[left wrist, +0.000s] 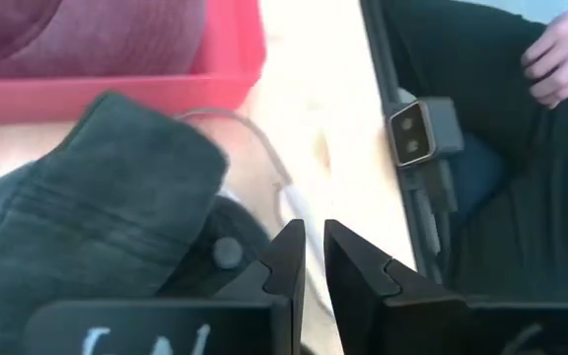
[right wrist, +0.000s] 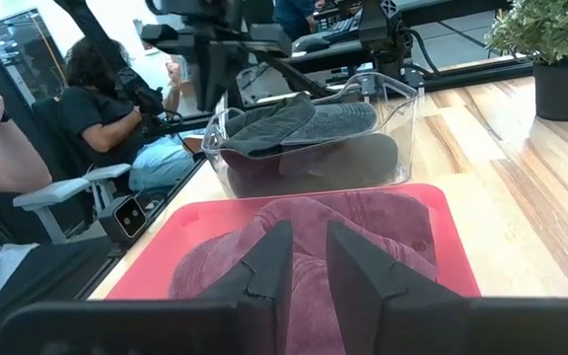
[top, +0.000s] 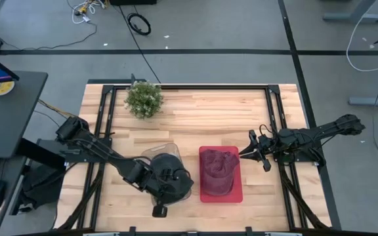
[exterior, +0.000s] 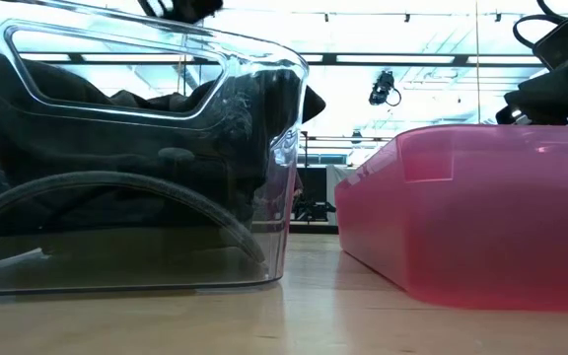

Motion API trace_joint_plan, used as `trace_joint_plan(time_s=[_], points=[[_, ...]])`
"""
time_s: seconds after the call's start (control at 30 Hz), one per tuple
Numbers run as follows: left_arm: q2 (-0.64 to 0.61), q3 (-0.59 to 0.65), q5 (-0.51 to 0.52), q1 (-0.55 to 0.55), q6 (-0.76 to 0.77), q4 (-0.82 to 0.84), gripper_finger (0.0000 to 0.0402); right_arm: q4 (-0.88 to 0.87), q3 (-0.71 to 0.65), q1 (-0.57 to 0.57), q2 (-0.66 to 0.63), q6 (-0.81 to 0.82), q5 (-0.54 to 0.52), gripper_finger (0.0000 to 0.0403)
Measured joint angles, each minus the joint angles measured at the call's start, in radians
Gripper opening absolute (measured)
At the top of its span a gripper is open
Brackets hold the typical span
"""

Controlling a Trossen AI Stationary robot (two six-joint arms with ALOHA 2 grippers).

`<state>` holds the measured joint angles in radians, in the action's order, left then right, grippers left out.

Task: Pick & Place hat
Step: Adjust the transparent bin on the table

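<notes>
The left gripper (top: 174, 185) sits at the near edge of the tabletop (top: 195, 115), over the clear bin (top: 155, 155) that holds the dark hat (left wrist: 87, 187); its fingers (left wrist: 289, 258) stand almost pressed together with a narrow gap, gripping nothing visible, and whether it is closing for a pinch cannot be told. Just beside it, the maroon hat (top: 217, 169) lies in the red tray (top: 235, 194), probably its sorting place. Farther back, the right gripper (top: 248, 152) hovers by the tray's edge, narrowly spread and empty, likely waiting clear of the working arm.
</notes>
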<state>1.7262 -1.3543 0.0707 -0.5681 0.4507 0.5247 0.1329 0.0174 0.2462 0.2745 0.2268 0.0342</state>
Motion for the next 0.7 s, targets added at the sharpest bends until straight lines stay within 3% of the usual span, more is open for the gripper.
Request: trace_joint_plan(time_s=[0.13,0.4,0.7], points=[[0.001,-0.015,0.059,-0.038,0.012,0.002,0.0046,0.0,0.0,0.0,0.0,0.0,0.0,0.0068],[0.02,-0.014,0.058,-0.054,-0.01,0.012,0.0051,0.0,0.0,0.0,0.0,0.0,0.0,0.0068],[0.048,-0.014,0.026,-0.034,0.011,0.028,0.0128,-0.002,0.0,0.0,0.0,0.0,0.0,0.0068]])
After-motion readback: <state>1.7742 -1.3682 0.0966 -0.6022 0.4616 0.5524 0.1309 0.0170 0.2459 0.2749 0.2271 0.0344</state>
